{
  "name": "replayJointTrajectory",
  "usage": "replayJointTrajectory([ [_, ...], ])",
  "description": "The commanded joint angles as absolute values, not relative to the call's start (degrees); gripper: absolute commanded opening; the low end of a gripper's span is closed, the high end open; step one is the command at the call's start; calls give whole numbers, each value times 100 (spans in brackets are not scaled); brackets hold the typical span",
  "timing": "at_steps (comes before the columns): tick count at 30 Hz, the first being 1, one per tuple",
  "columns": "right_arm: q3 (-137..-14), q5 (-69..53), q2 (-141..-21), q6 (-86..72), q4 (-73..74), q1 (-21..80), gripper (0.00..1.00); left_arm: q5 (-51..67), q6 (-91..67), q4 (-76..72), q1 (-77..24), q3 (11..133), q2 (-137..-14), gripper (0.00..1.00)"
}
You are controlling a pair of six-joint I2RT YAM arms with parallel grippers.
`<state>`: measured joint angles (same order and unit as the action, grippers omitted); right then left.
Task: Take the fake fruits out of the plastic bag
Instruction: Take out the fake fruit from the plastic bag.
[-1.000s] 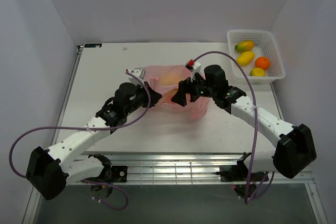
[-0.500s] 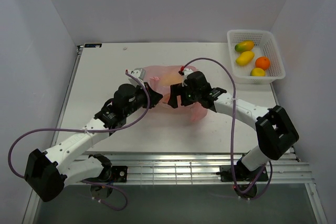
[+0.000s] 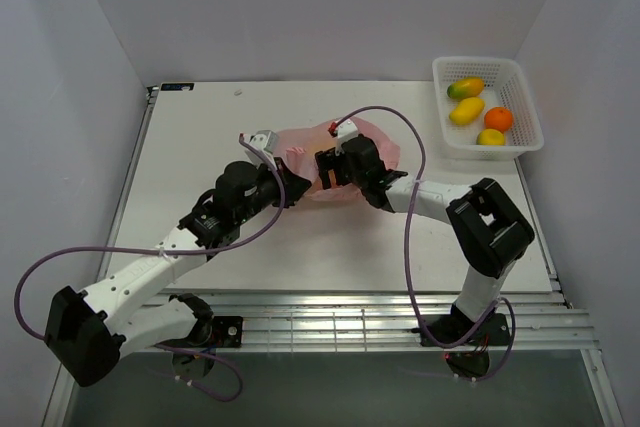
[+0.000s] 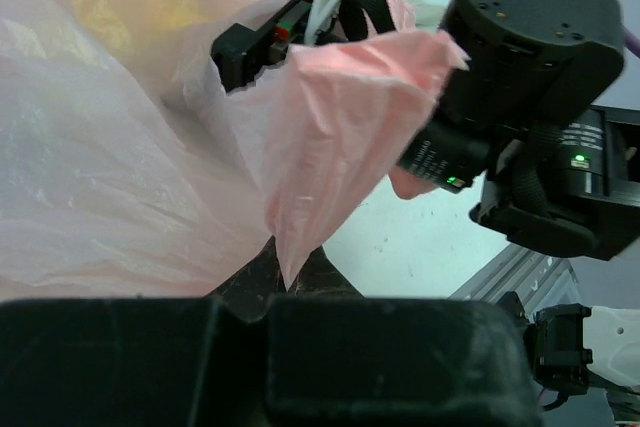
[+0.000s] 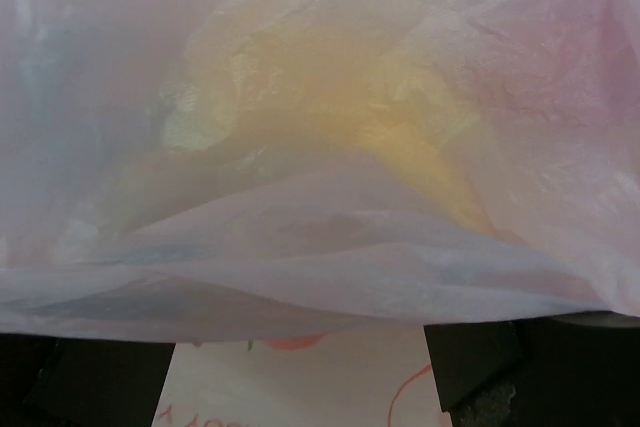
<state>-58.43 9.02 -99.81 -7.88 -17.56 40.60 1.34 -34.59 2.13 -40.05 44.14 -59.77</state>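
Observation:
The pink plastic bag lies mid-table. My left gripper is shut on a pinched fold of the bag at its near-left edge; the film runs down between the closed fingertips. My right gripper is pushed into the bag from the right, jaws wide open, with its fingers at the lower corners of the right wrist view. Bag film drapes across that view, and a yellow fruit shows blurred through it. I cannot tell whether the fingers touch the fruit.
A white lattice basket stands at the back right, holding a green-red mango, a yellow mango, an orange and a lemon. The right arm's elbow is folded over the table's right half.
My right gripper has moved left and further into the bag, and its arm has folded in toward the middle. The bag has bunched around it. My left gripper keeps its hold.

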Motion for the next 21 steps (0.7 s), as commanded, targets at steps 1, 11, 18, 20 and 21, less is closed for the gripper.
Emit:
replayJointTrajectory([
  [1,-6213,1731,-10308,191,-2470,4078,90,158,-3375,132,-4060,4351,-5722,0],
  [11,-6698,2161,-10846,519,-1995,4034,90,-229,-3340,255,-4078,4351,-5572,0],
  [18,-6655,1550,-10865,509,-1950,3788,90,-457,-3357,351,-4087,4359,-5502,0],
  [20,-6069,944,-10662,922,-2222,3788,90,-615,-3384,395,-4096,4368,-5502,0],
  [21,-5856,706,-10418,1010,-2537,3779,90,-659,-3401,396,-4096,4377,-5511,0],
])
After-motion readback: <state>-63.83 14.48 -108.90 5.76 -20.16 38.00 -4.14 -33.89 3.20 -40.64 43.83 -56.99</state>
